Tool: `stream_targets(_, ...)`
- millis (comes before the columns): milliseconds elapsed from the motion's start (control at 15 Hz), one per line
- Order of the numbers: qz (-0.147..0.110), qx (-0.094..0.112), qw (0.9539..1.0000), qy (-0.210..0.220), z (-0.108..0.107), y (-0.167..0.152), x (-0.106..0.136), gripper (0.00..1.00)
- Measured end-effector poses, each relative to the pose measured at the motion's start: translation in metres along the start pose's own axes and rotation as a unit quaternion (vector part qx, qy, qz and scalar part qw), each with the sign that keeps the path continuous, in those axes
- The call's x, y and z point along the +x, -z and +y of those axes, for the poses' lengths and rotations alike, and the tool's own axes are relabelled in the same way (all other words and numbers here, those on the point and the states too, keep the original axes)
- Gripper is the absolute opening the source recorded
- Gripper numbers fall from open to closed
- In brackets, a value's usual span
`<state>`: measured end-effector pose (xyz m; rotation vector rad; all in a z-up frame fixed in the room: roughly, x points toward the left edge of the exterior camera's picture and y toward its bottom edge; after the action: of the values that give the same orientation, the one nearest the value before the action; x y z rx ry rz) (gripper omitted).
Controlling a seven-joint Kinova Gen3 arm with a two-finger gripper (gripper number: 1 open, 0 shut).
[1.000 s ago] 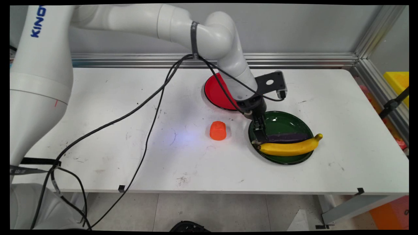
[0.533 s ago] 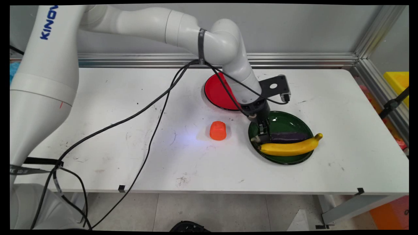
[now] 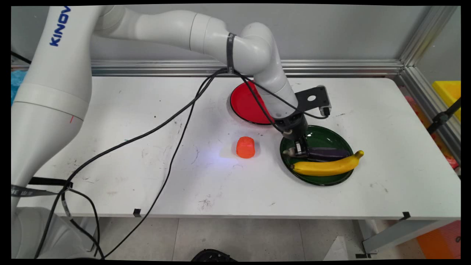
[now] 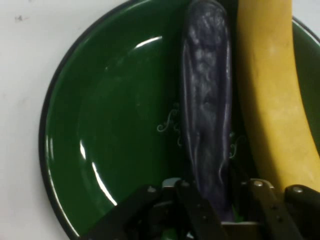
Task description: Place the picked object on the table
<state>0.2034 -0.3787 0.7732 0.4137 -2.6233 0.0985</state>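
End effector (image 3: 301, 150) grips eggplant (image 3: 327, 153) beside banana (image 3: 325, 166) on green plate (image 3: 323, 138).

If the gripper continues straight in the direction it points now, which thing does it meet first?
Most likely nothing new: the gripper already has its fingers around the near end of the purple eggplant. Straight on, it would press into the green plate beneath it, though the remaining depth is unclear.

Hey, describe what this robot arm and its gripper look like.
A glossy white arm of rounded links, lettered KINOVA in blue on the big link. Black cables hang from it, strapped by a black band. It ends in a black two-finger gripper with a black bracket beside it.
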Motion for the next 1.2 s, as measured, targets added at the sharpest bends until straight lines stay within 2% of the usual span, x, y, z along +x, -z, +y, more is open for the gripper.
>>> stream_targets(400, 0.004, -0.003, 0.9999, -0.014, 0.002, 0.028, 0.007, 0.00)
stream_targets(733, 0.002, 0.004, 0.9998, -0.019, 0.007, 0.083, 0.007, 0.00)
stream_targets(1000, -0.011, 0.004, 0.9996, -0.024, 0.018, 0.129, -0.013, 0.00)
stream_targets(1200, -0.027, -0.013, 0.9988, -0.039, 0.033, 0.156, -0.038, 0.00)
